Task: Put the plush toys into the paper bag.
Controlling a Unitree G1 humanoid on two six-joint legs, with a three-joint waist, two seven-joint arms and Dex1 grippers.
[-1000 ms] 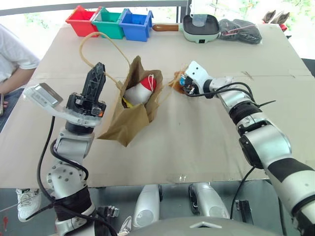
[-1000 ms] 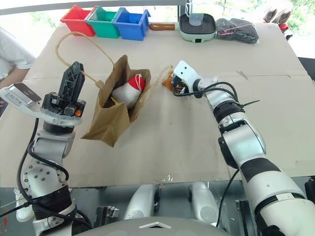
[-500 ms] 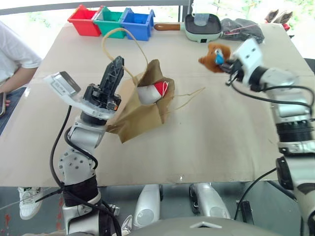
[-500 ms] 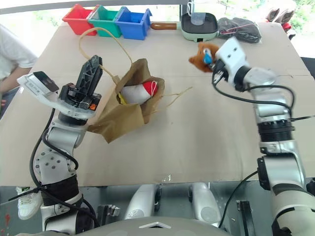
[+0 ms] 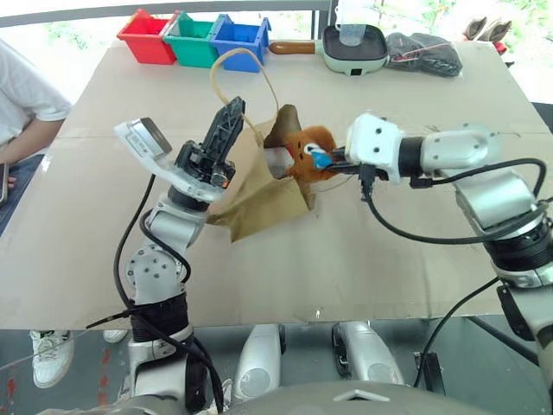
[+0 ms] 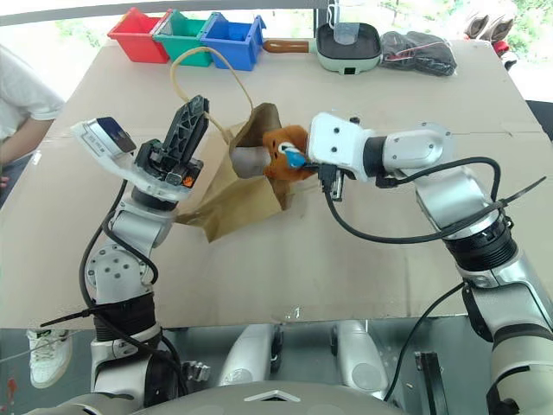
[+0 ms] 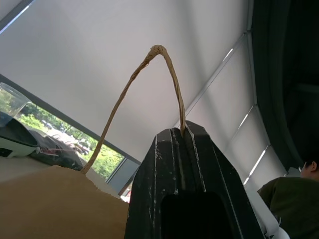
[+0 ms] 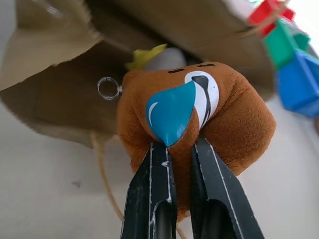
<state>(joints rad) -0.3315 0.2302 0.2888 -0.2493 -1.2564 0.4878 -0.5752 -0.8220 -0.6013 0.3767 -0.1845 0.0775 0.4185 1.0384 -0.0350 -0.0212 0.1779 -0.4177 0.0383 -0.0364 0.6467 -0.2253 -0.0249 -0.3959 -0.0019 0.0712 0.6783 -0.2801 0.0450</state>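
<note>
Moved since half a second ago: right gripper [image 5: 333, 161] with brown-orange plush head [image 5: 309, 156], carried from high over the table near the frying pan to the mouth of the paper bag [image 5: 259, 194]; left gripper [image 5: 232, 117] shifted slightly toward the centre, bag tipped further with it.

Item 1, brown-orange plush head. Pinched between the right gripper's two black fingers [image 8: 152, 199], which bite the fabric just below the blue mark [image 8: 170, 115]. Sits at the bag's opening, not yet inside.

Item 2, white plush with red end. Already in the bag; its yellow tuft [image 8: 145, 54] and pale body show behind the brown head in the right wrist view.

Item 3, paper bag. Lying tilted on the brown table [image 5: 389, 251], mouth toward the right arm. One twisted-paper handle [image 7: 159, 74] is clamped in the left gripper's pressed-together fingers and arches above them; the second handle trails on the table under the right gripper.

Risks, as judged:
- Release too early: the head would drop outside the bag's lower lip and roll onto the table.
- White plush crowds the opening; pushing in could nudge it or jam both.
- Bag hangs from one thin handle; a push may slide or fold it shut.
- Loose handle could snag the right fingers on withdrawal.
</note>
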